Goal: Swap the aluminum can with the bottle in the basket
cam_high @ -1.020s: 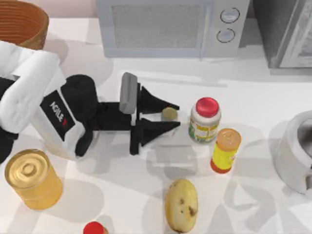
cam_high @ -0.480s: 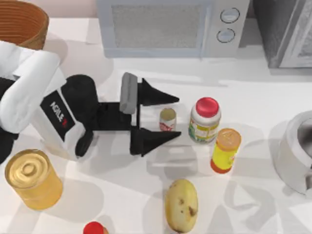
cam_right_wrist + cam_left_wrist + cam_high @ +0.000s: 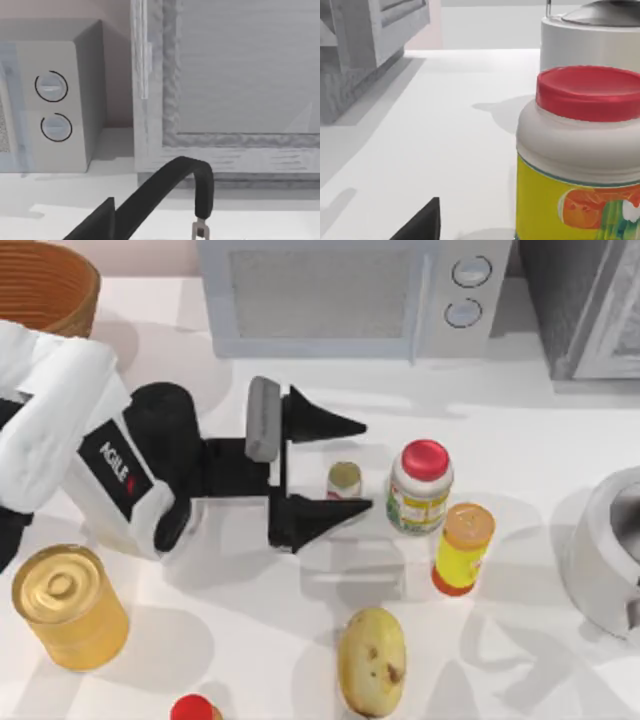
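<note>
On the surface stand one aluminum can (image 3: 344, 481), one red-capped white bottle (image 3: 421, 486), one orange-capped yellow bottle (image 3: 464, 548), one gold tin (image 3: 68, 606), one potato (image 3: 371, 661), one basket (image 3: 45, 285), one microwave (image 3: 350, 295).

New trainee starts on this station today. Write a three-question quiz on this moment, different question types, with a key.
1. True or false: the left hand has its fingers spread, with the aluminum can standing between them.
2. Multiple choice: what stands just right of the can in the top view? A) the potato B) the red-capped white bottle C) the gold tin
3. Fill in: the basket sits at the top view's far ______ corner.

Key: 1 true; 2 B; 3 left.
</note>
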`<move>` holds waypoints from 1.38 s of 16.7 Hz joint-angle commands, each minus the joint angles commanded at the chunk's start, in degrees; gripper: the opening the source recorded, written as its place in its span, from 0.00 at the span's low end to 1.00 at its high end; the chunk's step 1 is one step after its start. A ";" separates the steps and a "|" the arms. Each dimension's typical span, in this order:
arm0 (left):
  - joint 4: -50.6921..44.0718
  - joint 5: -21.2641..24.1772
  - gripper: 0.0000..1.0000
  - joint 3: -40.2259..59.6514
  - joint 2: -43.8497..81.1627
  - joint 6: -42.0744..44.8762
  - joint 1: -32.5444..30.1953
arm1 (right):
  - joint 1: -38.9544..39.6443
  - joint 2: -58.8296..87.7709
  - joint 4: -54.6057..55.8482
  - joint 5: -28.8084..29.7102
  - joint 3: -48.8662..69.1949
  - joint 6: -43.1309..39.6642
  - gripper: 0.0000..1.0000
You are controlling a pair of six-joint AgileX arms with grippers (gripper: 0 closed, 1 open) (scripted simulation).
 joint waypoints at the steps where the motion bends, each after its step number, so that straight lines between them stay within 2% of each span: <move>1: -0.87 -1.02 1.00 0.68 -1.53 -0.08 0.27 | 0.00 0.00 0.00 0.00 0.00 0.00 1.00; 5: -7.08 -7.85 1.00 0.23 -13.31 -0.43 1.84 | 0.00 0.00 0.00 0.00 0.00 0.00 1.00; 9: -16.78 -17.60 1.00 -6.23 -32.06 -0.75 4.54 | 0.00 0.00 0.00 0.00 0.00 0.00 1.00; 23: -62.22 -58.14 1.00 -47.90 -115.34 -1.42 15.85 | 0.00 0.00 0.00 0.00 0.00 0.00 1.00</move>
